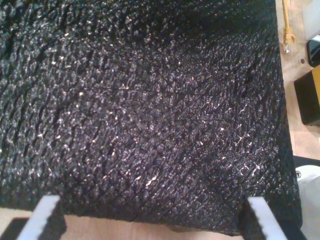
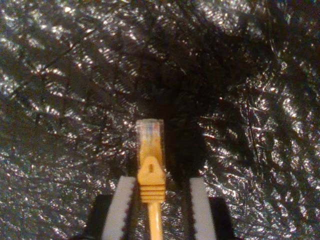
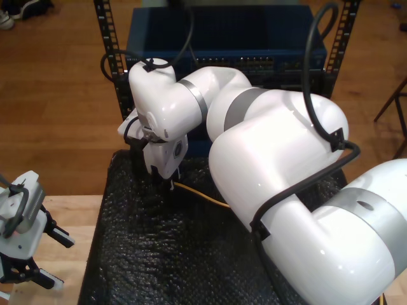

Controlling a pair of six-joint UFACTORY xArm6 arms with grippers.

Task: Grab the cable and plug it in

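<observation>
Exterior view: black mat [image 3: 152, 254], rack [image 3: 254, 57] beyond it. Second gripper [image 2: 155, 200] over mat, jaws set either side of cable [image 2: 150, 165], grip uncertain; plug pointing forward along jaws, toward rack. First gripper [image 1: 150, 220] agape, holding nothing, at mat's edge.

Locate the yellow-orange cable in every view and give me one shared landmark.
First wrist view: a yellow-orange plug end lies on wood beside the mat; same cable or not, I cannot tell.
Second wrist view: the cable, plug forward, sits between my second gripper's fingers.
Exterior view: a short stretch crosses the mat mid-picture.
Shared landmark: the black bubbled mat.
</observation>
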